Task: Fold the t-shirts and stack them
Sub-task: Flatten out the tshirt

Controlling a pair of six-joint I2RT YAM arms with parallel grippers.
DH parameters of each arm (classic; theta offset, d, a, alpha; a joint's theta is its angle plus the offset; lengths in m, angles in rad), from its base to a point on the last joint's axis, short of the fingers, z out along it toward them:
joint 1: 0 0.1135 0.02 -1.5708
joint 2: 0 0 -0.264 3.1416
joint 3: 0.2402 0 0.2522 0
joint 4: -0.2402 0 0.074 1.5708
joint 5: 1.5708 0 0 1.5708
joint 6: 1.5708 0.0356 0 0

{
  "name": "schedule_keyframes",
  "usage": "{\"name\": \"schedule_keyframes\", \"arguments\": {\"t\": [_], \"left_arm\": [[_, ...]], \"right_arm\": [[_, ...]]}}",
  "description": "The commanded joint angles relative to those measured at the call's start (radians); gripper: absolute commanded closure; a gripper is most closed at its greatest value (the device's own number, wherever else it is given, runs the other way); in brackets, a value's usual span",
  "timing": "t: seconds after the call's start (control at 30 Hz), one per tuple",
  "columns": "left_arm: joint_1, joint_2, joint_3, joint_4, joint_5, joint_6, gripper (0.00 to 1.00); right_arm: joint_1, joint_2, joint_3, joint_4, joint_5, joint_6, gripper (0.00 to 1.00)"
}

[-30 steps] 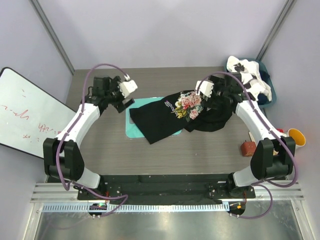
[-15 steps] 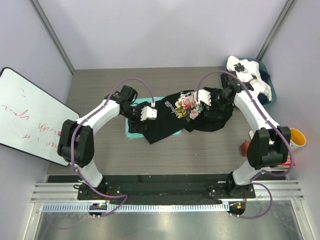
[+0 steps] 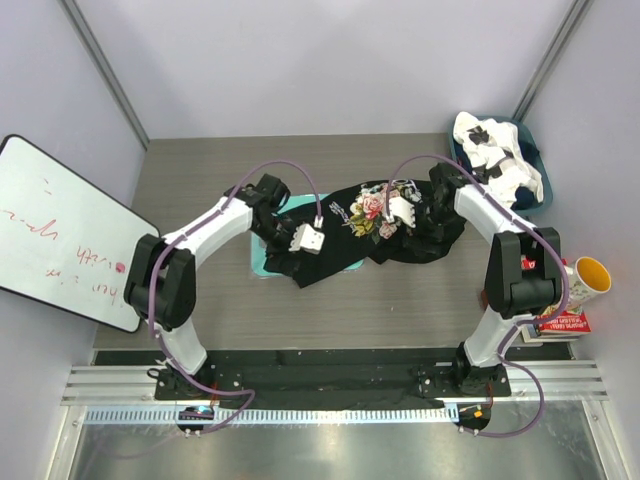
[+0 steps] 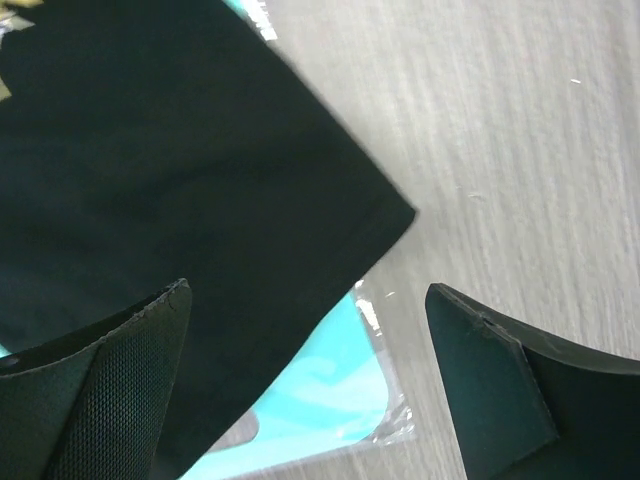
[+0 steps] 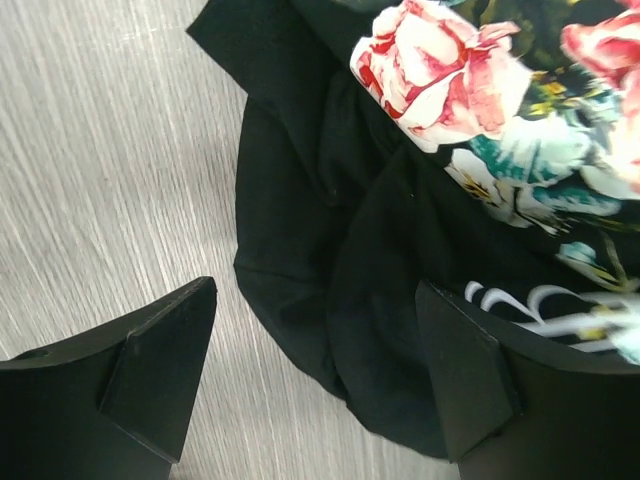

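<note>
spanning a grey wood-grain table (image 3: 400,295) between pale lilac walls (image 3: 300,60). counted left to right: one whiteboard (image 3: 50,230) at the edge; left gripper (image 4: 308,290) spread wide over a corner of the black t-shirt (image 3: 335,250), draped across one teal board (image 4: 320,385) mid-table; right gripper (image 5: 315,288) gaping over its rumpled rose print, gripping nothing; second, white t-shirt (image 3: 495,150) heaped in a blue bin (image 3: 530,137); one yellow-lined cup (image 3: 585,275).

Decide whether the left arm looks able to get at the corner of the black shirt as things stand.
Probably yes. The left hand hangs open right above the black shirt, its corner lying flat beside the teal board, and nothing covers the cloth or stands between.
</note>
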Motion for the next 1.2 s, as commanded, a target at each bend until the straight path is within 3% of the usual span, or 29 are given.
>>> {"name": "schedule_keyframes", "arguments": {"t": [0.0,0.27,0.5,0.6,0.63,0.77,0.9,0.93,1.0,1.1,1.17], "left_arm": [[-0.031,-0.014,-0.057,-0.024,-0.005,0.084,0.0],[-0.077,-0.042,-0.155,0.013,-0.022,0.082,0.0],[-0.094,0.004,-0.151,0.071,-0.028,0.059,0.04],[-0.102,0.05,-0.117,0.068,-0.037,0.034,0.17],[-0.103,0.061,-0.108,0.065,-0.041,0.029,0.28],[-0.118,0.121,-0.071,0.051,-0.077,0.009,0.49],[-0.155,0.167,-0.025,0.05,-0.125,-0.05,0.62],[-0.158,0.171,-0.02,0.053,-0.126,-0.057,0.73],[-0.164,0.168,-0.026,0.067,-0.137,-0.072,0.78],[-0.174,0.158,-0.045,0.094,-0.146,-0.089,0.97],[-0.175,0.145,-0.045,0.099,-0.152,-0.109,1.0]], "right_arm": [[-0.002,0.016,0.042,0.026,0.001,0.058,0.14],[-0.039,0.045,-0.014,0.187,0.059,0.118,0.14],[-0.056,0.076,-0.012,0.188,0.072,0.115,0.14],[-0.056,0.083,-0.021,0.14,0.069,0.063,0.14],[-0.057,0.085,-0.023,0.131,0.067,0.056,0.14],[-0.057,0.088,-0.031,0.086,0.068,0.035,0.14],[-0.056,0.08,-0.043,0.08,0.078,0.029,0.15],[-0.057,0.08,-0.044,0.079,0.079,0.027,0.17],[-0.056,0.08,-0.049,0.077,0.085,0.021,0.19],[-0.056,0.085,-0.049,0.076,0.096,0.021,0.35],[-0.057,0.086,-0.046,0.076,0.102,0.023,0.63]]}}
